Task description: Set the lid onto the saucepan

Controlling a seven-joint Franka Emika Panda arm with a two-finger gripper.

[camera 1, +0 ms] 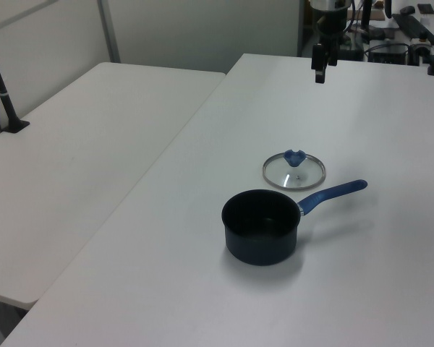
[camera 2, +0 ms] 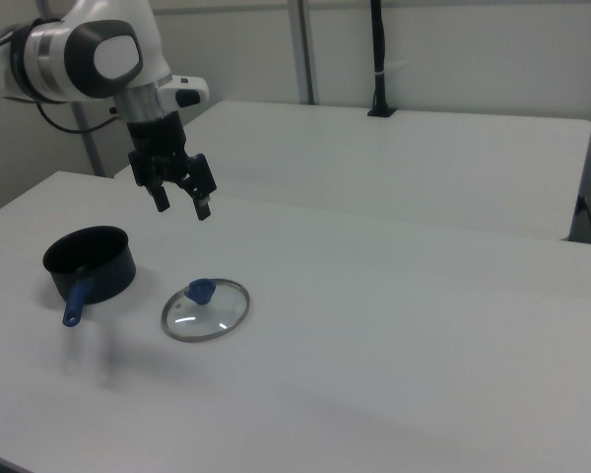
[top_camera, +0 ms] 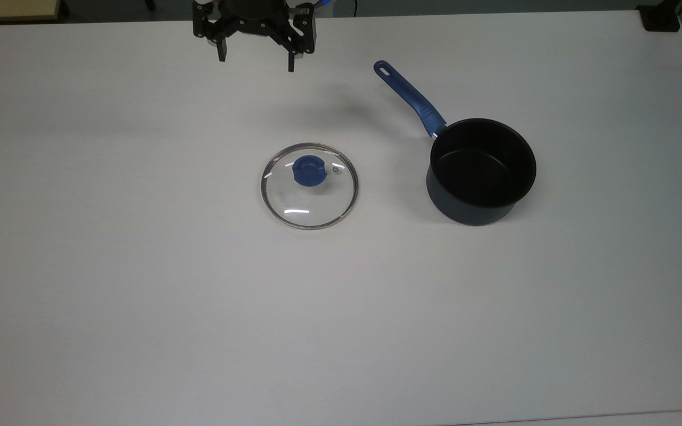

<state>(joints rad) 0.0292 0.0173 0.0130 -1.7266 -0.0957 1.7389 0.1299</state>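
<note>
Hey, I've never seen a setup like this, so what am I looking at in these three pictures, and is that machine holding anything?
It is a robot arm, white with black joints, ending in a black two-finger end effector. Three fixed cameras watch one white table: one looks down from above, the other two look across it from opposite sides. On the table a glass lid with a blue knob lies flat. Beside it, not touching, stands an empty dark saucepan with a long blue handle. The end effector hangs in the air above the table, fingers open, holding nothing. The lid is not yet on the saucepan.
</note>
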